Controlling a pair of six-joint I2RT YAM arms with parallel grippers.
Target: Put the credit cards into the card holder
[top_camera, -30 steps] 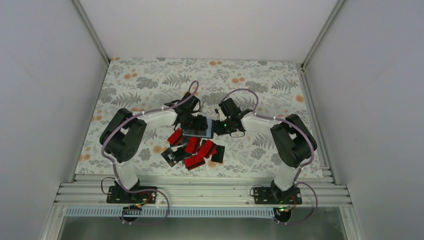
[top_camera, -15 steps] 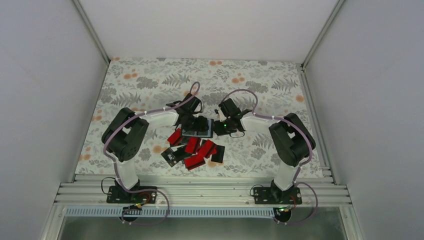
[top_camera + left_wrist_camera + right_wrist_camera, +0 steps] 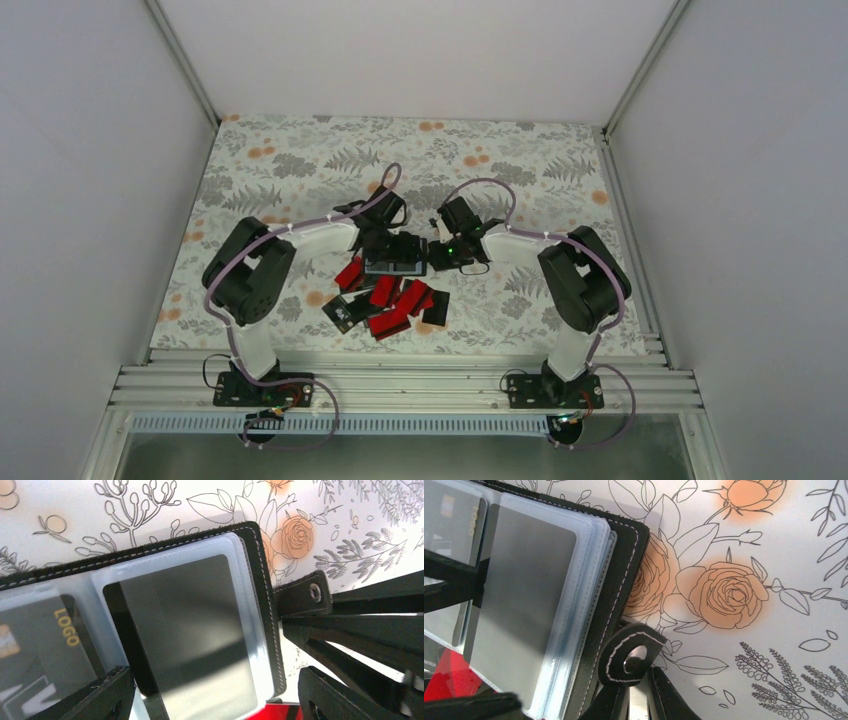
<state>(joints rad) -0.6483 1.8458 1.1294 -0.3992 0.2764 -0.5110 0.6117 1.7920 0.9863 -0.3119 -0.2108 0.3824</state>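
The black, squarish, stitched leather card holder (image 3: 397, 266) lies open on the floral printed cloth (image 3: 300, 160), and its clear plastic sleeves (image 3: 245, 630) face up. A dark card (image 3: 175, 630) seems to sit inside the top sleeve, but the glare makes this uncertain. The right gripper (image 3: 636, 692) is at the right edge of the holder. Its jaws are clenched on the holder's black snap tab (image 3: 631, 655). The left gripper (image 3: 212, 680) is above the holder, with its jaws released and spread wide across the sleeve page. The thin red and black credit cards (image 3: 390, 300) lie in a loose pile just in front of the holder, on its near side.
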